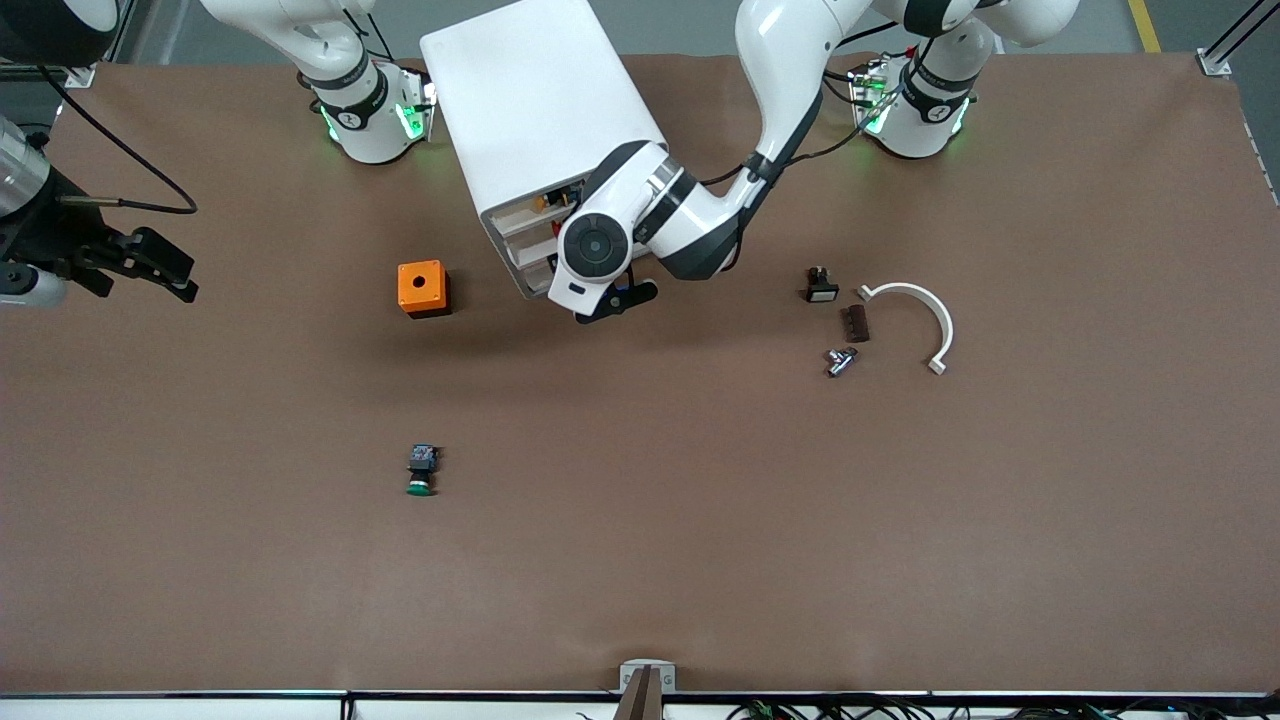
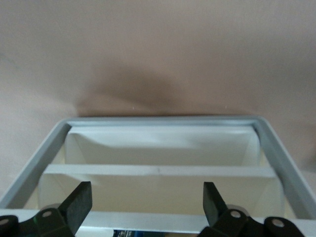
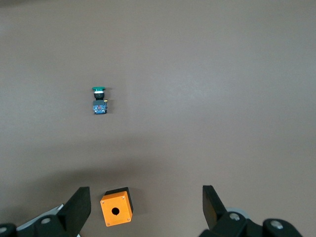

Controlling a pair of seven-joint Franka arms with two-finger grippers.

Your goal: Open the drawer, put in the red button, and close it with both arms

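The white cabinet [image 1: 540, 100] stands between the arms' bases. Its drawer fronts [image 1: 525, 255] face the front camera. My left gripper [image 1: 620, 300] is at those fronts, open and empty. In the left wrist view it [image 2: 147, 200] faces the cabinet's stacked cream-white drawers. A bit of blue shows at the bottom of that view; I cannot tell what it is. The red button is hidden. My right gripper [image 1: 170, 272] is open and empty, up in the air at the right arm's end. It [image 3: 146, 205] looks down on the table.
An orange box [image 1: 423, 288] [image 3: 116, 212] with a round hole sits beside the cabinet. A green-capped button [image 1: 421, 470] [image 3: 99, 101] lies nearer the front camera. Toward the left arm's end lie a small black part [image 1: 821, 286], a brown part [image 1: 855, 322], a metal part [image 1: 840, 360] and a white curved band [image 1: 915, 310].
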